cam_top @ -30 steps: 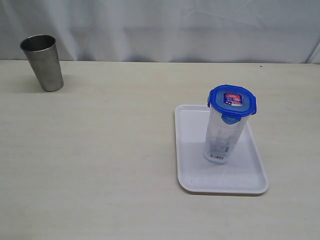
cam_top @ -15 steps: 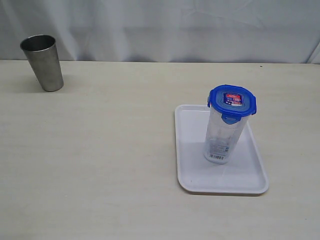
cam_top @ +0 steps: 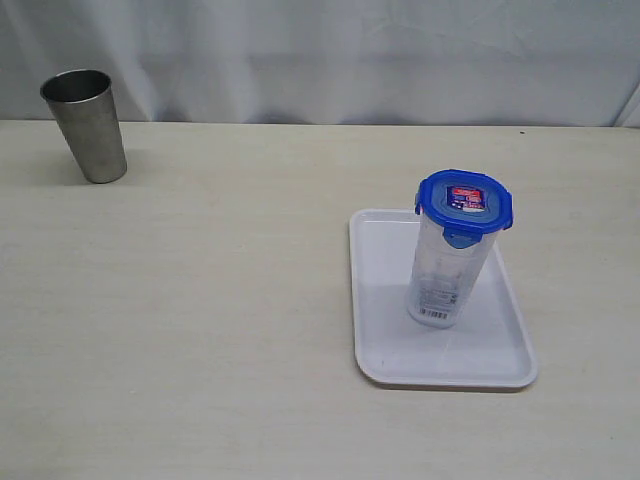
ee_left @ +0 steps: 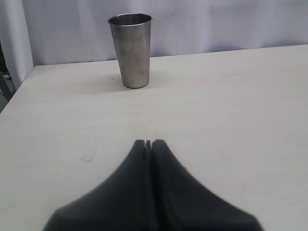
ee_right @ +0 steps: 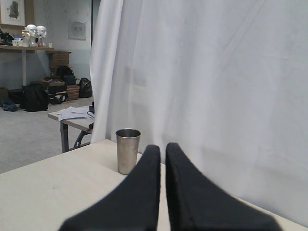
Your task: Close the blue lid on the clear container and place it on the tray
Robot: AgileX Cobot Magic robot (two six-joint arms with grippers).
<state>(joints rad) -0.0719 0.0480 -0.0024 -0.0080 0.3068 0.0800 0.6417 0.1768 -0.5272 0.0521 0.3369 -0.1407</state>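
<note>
Pressing its two black fingers tight together, the left gripper [ee_left: 149, 143] holds nothing at all. It hangs low over the pale table [ee_left: 231, 106]. A grey steel cup [ee_left: 130, 50] stands upright farther off, ahead of the fingertips, close to the white curtain [ee_left: 216, 24] at the back of the table.

The right gripper [ee_right: 162, 148] is pinched closed too. Only a thin line shows between its fingers, and nothing is in it. The same cup shows past its tips, small and far away, with the big white curtain hanging beside it. Off to the side of the curtain is a room with another table and some dark bags on the floor.

From the exterior view, the clear container [cam_top: 445, 275] stands upright on the tray [cam_top: 385, 300], near the tray's middle. The blue lid [cam_top: 465, 200] sits on top of the container. One blue flap at the front is folded down over the rim, and a red-and-white sticker is on top of the lid. A printed label shows low on the container's side.

The white tray lies flat on the right part of the table. The steel cup is at the far left corner, well apart from the tray.
</note>
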